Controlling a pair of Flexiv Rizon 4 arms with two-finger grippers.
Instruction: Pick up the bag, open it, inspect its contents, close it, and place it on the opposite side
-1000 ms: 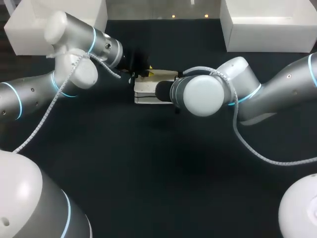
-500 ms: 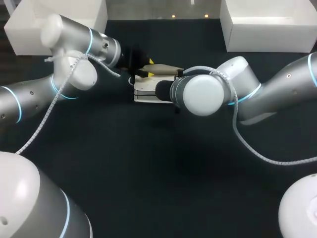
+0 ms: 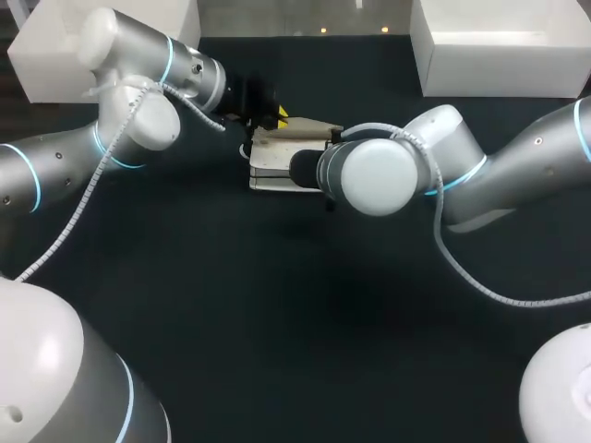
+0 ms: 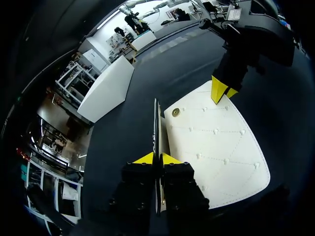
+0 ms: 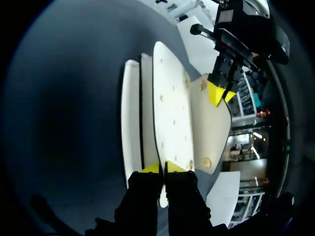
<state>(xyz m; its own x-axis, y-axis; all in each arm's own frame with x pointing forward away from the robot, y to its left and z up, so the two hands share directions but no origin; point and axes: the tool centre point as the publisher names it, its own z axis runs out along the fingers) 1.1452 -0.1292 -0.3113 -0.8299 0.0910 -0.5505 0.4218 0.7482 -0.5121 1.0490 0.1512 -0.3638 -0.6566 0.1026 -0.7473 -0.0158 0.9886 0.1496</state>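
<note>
Black cloth covers the desk (image 3: 277, 323), and a white box (image 3: 55, 55) stands at its far left corner. The left arm (image 3: 111, 138) comes in from that side and reaches toward the far middle of the desk. Its yellow tip shows at the far-left end of the bag (image 3: 277, 161).

The bag is cream-white. It sits in the far middle of the desk, between the two arms, with its flap (image 5: 211, 128) lifted away from the body. In the left wrist view the left fingers (image 4: 157, 159) are pressed together on a thin panel of the bag seen edge-on, which runs straight ahead of them. A quilted white panel (image 4: 216, 147) dotted with small studs lies just beside it, with a brass snap (image 4: 175, 112) near its far end.

In the right wrist view the right fingers (image 5: 162, 167) are closed on the edge of the studded panel, one tip on each face. The bag's layers fan out ahead of them. The left arm's yellow tips sit on the far edge of the raised flap. In the head view the right fingers are hidden under their own wrist.

The right arm (image 3: 499, 175) enters from the right side, and its wrist lies over the bag's right end. A second white box (image 3: 499, 51) stands at the far right corner.
</note>
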